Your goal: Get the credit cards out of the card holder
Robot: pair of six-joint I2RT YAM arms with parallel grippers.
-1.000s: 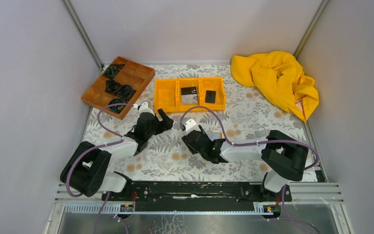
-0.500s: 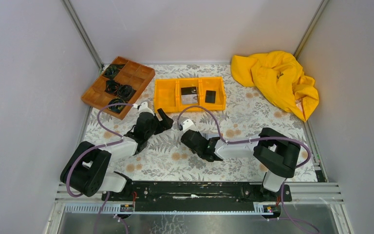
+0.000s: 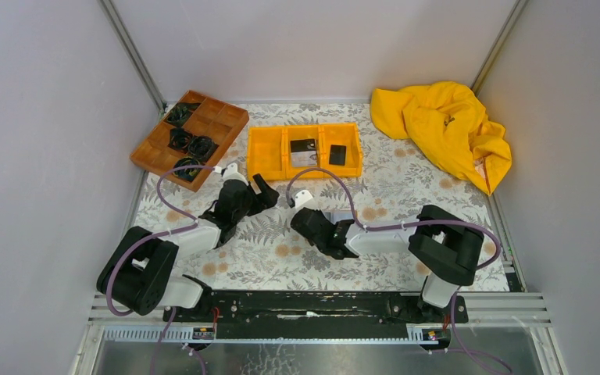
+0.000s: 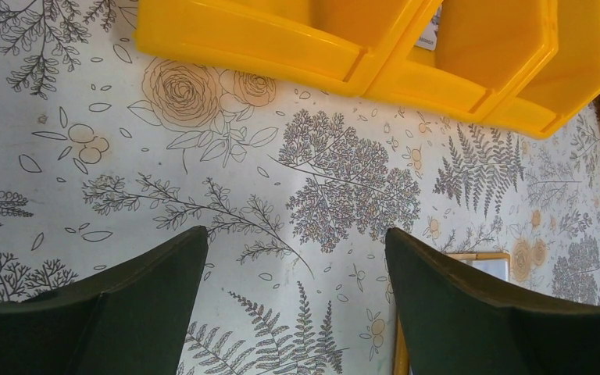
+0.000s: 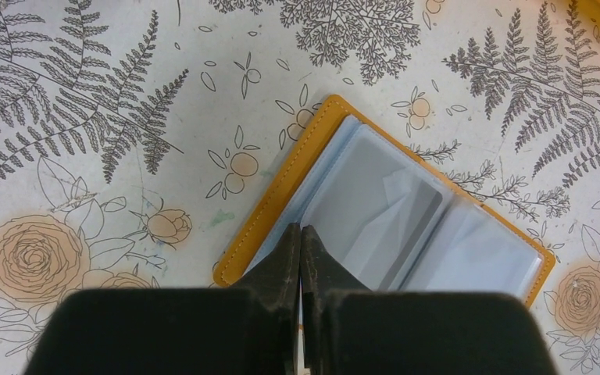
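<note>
The flowered surface point(image 3: 406, 195) comes first, spreading right across the booth. Back in the far corner, off the right end of the orange bin point(image 3: 266, 152), sits a crumpled yellow cloth point(image 3: 445, 129). That three-compartment bin is the marker for everything here.

On to the arms. The left arm point(image 3: 203, 230) reaches toward the near side of the bin's left end. The right arm point(image 3: 391, 234) stretches across toward the near side of the bin's middle. Beyond the bin's left end lies the wooden tray point(image 3: 230, 117), set at an angle.

The left jaws are released and spread wide, with nothing between them. They hang over bare pattern just short of the bin's front wall.

And there is the card holder point(image 5: 430, 226)! It lies on the surface on the near side of the bin, apart from it. It is open and flat, with a tan border around grey-blue pockets.

The right jaws are clenched tight, tips together over the near edge of the holder's left pocket. Whether they pinch anything there cannot be told. A pale grey card point(image 5: 359, 211) shows in that same left pocket.

Smaller things now. One black flat piece point(image 3: 303, 145) sits in the bin's middle compartment and another point(image 3: 337, 154) in its right one. Dark coils point(image 3: 201, 146) fill several cells of the tray.
</note>
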